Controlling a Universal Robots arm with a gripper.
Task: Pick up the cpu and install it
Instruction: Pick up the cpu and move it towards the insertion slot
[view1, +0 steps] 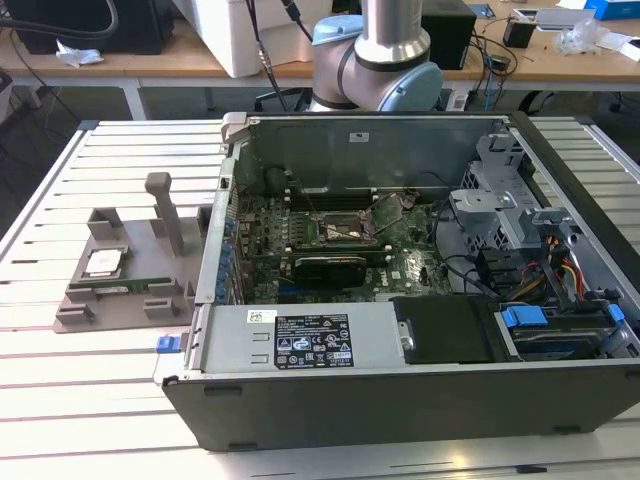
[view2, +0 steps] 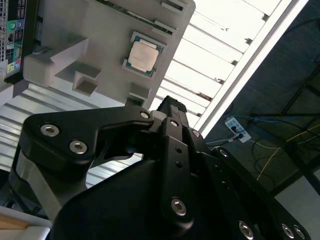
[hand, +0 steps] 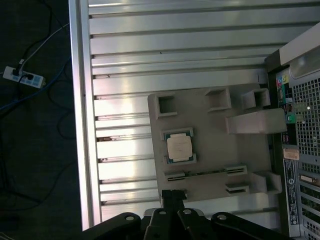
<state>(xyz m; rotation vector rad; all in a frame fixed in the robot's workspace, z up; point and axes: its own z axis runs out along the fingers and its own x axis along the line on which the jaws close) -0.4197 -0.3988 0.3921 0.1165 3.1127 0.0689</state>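
Resting flat in a square recess of the grey plastic holder block with upright posts (view1: 130, 275), the small square cpu with a pale silvery metal top (view1: 104, 262) lies near the block's edge farthest from the open dark-grey computer case (view1: 400, 400). Both wrist views show the chip silvery side up (view2: 144, 55) (hand: 180, 147), with nothing touching it.

The black gripper (hand: 173, 195) hangs above the block's edge in both wrist views, its 2 narrow fingertips pressed together on nothing (view2: 172, 104), apart from the chip.

A long narrow green memory stick (view1: 120, 288) lies in a slot of the block just beside the chip. The block sits on the slatted aluminium table (view1: 100, 400), touching the case's side toward the exterior view's left. Inside the case, the green motherboard's square socket (view1: 345, 232) stands uncovered.
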